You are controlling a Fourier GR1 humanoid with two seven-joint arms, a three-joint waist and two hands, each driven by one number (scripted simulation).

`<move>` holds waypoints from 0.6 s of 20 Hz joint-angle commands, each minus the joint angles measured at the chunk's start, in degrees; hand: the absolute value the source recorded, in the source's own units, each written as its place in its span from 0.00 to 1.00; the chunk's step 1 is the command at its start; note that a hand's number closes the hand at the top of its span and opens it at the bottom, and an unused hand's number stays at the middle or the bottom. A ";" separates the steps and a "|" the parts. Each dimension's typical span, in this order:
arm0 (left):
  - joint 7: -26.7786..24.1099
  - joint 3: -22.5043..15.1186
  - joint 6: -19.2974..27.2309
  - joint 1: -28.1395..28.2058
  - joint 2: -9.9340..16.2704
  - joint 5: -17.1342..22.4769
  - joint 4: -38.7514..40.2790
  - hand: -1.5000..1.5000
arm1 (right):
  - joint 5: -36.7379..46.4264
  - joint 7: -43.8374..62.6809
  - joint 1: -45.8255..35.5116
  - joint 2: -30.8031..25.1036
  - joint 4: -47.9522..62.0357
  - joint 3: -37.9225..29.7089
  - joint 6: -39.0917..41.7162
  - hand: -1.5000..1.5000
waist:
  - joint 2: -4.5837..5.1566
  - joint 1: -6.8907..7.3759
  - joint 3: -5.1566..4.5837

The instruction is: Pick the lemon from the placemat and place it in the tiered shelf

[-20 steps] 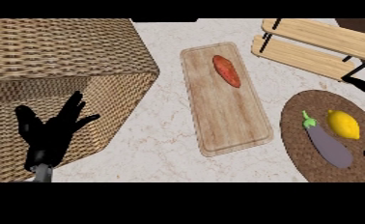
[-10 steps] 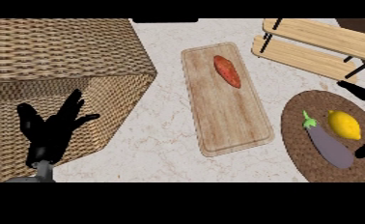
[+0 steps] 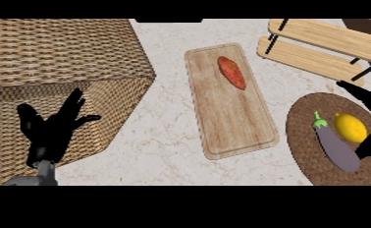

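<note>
The yellow lemon [image 3: 350, 126] lies on the round brown placemat [image 3: 303, 143] at the right, close beside a purple eggplant [image 3: 334, 144]. The wooden tiered shelf [image 3: 319, 45] stands at the top right, behind the placemat. My right hand [image 3: 357, 91] shows only as black fingers at the right edge: one above the lemon, another tip [image 3: 364, 149] below it. They are spread apart and do not touch the lemon. My left hand [image 3: 51, 129] rests open at the lower left with its fingers up, in front of the wicker basket.
A large wicker basket [image 3: 65, 60] fills the left side. A wooden cutting board [image 3: 235, 114] lies in the middle with an orange-red sweet potato [image 3: 232, 72] on its far half. Pale marble counter [image 3: 167, 138] shows between the basket and the board.
My right hand's fingers have come in from the right edge and now show on both sides of the lemon. The left hand has barely moved.
</note>
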 commanded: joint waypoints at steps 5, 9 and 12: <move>1.58 0.03 -2.87 0.43 -0.61 0.12 4.62 0.50 | 2.94 -5.37 -1.08 4.32 6.49 -1.36 -3.81 0.00 | 0.85 -0.29 -0.72; -0.57 0.41 -3.18 -0.24 -1.63 -0.51 7.11 0.50 | 6.26 -9.62 -3.87 4.05 10.81 1.54 -0.60 1.00 | 1.00 -0.07 -0.74; 2.51 0.59 -2.07 -2.73 -1.06 -0.77 5.54 0.50 | 13.52 -9.89 -5.32 5.15 8.57 8.80 -0.60 1.00 | 1.06 0.19 -0.74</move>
